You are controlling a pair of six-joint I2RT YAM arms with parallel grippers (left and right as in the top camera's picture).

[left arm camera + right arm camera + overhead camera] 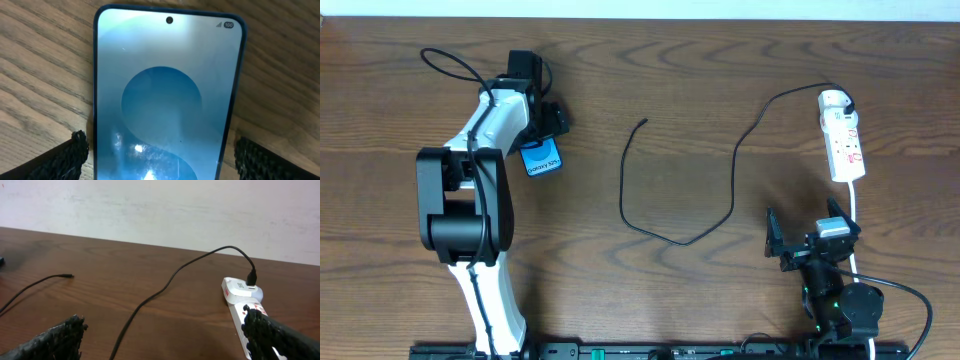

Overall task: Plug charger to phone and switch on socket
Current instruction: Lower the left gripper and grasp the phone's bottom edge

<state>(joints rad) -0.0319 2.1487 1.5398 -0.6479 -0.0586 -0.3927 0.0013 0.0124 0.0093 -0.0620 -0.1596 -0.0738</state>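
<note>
Left gripper is hanging wide open over the phone; right gripper is gaping just as wide, holding nothing.
Well to the left of the socket, the phone is lying flat on the table, blue screen glowing upward, a finger sitting just off each long edge. The charger is trailing from the socket's rounded end and looping leftward, its free plug resting on wood between socket and phone. The right gripper is hovering just short of the socket, beside its white cord.

Phone — lower end cropped, perhaps half.
</note>
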